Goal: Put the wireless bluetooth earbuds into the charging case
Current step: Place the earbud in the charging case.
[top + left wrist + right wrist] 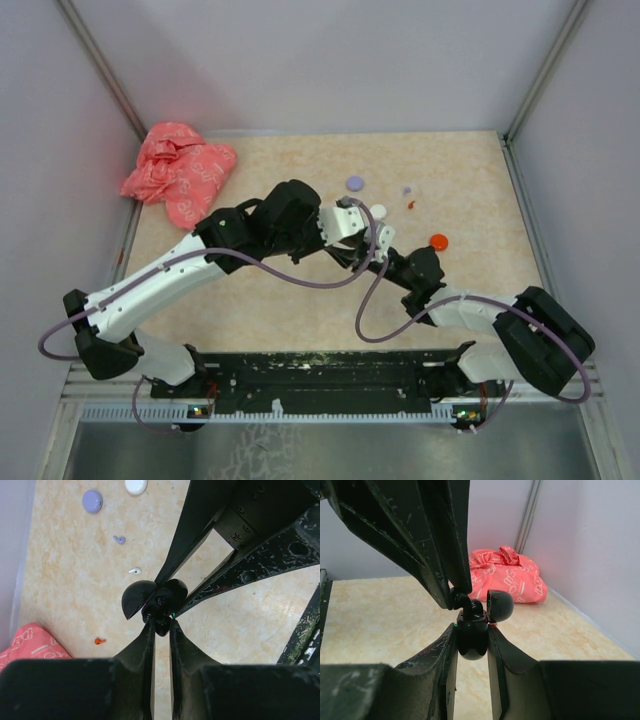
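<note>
My right gripper [472, 628] is shut on a black charging case [472, 639] and holds it above the table with its lid [500, 605] open. My left gripper [161, 623] is shut on a black earbud [464, 601] and holds it at the case's opening. The case and its lid [137, 599] also show in the left wrist view. In the top view both grippers meet mid-table [370, 243]. A lilac earbud [119, 539], a white earbud [134, 570] and an orange-red earbud [100, 641] lie loose on the table.
A crumpled pink bag [180, 170] lies in the far left corner. A lilac disc [355, 184], a white disc [378, 211] and an orange-red disc [438, 241] lie beyond the grippers. Walls close the table at the back and both sides.
</note>
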You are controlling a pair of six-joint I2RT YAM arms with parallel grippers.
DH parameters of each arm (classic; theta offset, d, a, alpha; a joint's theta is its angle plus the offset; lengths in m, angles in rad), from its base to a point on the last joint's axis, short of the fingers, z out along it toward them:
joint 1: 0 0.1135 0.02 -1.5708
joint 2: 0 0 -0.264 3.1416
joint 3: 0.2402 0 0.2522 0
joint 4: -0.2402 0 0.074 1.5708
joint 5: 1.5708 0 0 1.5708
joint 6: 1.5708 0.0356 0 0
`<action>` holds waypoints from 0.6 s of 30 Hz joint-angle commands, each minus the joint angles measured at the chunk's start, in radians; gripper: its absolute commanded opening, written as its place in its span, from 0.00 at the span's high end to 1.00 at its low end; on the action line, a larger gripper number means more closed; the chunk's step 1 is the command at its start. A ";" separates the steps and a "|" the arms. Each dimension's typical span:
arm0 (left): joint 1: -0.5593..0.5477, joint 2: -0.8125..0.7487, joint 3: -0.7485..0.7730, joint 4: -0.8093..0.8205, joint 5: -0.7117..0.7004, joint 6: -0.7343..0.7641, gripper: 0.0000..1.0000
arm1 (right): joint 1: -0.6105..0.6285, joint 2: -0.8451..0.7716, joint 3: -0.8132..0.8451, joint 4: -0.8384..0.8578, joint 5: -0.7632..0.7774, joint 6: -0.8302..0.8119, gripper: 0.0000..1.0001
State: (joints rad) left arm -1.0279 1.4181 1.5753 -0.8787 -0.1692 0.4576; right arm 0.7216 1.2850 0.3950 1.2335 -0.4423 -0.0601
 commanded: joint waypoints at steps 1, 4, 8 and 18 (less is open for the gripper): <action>0.042 0.010 0.042 -0.008 0.013 -0.018 0.95 | 0.013 0.000 0.023 0.174 -0.160 -0.004 1.00; 0.053 0.008 0.047 -0.017 0.037 -0.025 0.95 | 0.014 -0.002 0.021 0.179 -0.178 -0.015 1.00; 0.069 -0.001 0.049 -0.021 0.073 -0.039 0.93 | 0.014 -0.009 0.019 0.179 -0.184 -0.023 1.00; 0.107 -0.030 0.041 -0.002 0.111 -0.068 0.80 | 0.013 -0.026 0.012 0.210 -0.186 -0.014 1.00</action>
State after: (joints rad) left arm -0.9520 1.4059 1.5967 -0.9253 -0.0227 0.3927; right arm 0.7170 1.2976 0.3935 1.2831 -0.5022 -0.0864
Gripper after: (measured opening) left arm 0.181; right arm 0.265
